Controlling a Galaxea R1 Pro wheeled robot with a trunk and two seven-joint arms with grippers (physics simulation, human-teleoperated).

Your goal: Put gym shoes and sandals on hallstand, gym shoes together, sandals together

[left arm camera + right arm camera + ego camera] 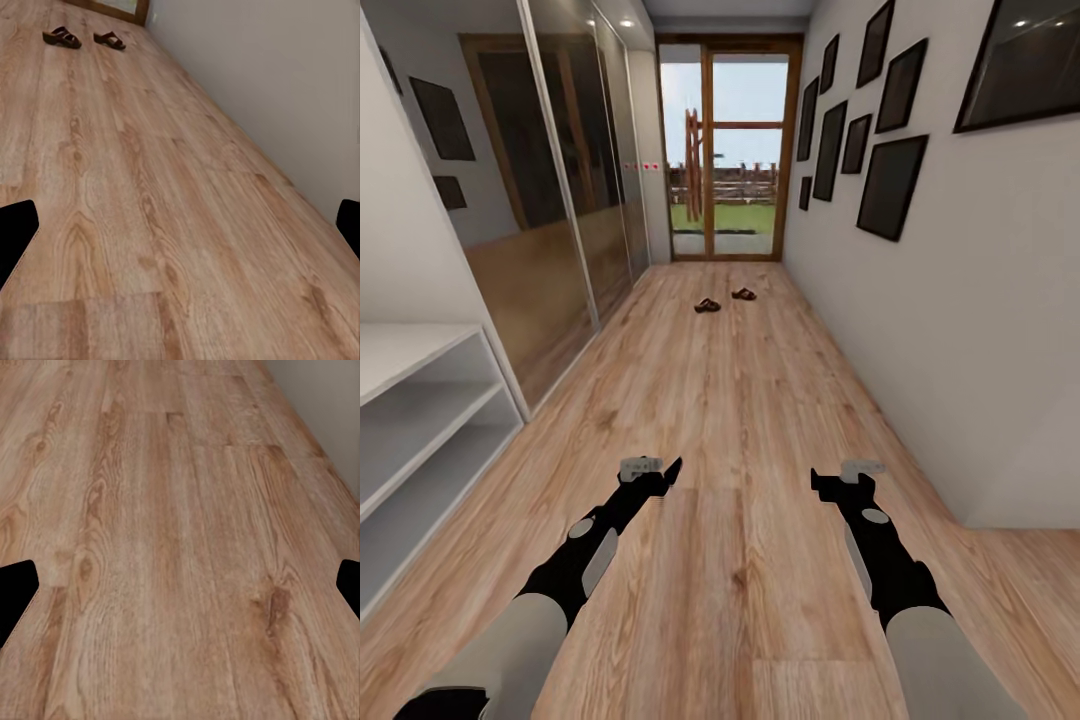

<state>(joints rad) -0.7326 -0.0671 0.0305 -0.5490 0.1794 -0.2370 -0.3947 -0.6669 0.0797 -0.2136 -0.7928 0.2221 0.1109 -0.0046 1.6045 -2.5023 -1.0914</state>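
The two sandals lie far ahead on the corridor floor [740,420], small and dark brown, one [707,305] slightly nearer than the other [744,294], a short gap between them. The left wrist view shows the same sandals [61,37] [109,40] near the wall. My left gripper [657,472] [180,232] and right gripper [838,478] [180,592] hover low over bare planks, both open and empty, well short of the sandals. The gym shoes are out of view. A pale white shelf unit [420,400] with open tiers stands at the left edge; whether it is the hallstand I cannot tell.
Mirrored wardrobe doors [560,200] line the left side beyond the shelf unit. The right wall [920,300] carries dark picture frames and steps out at the near right. A glass door [725,150] closes the far end.
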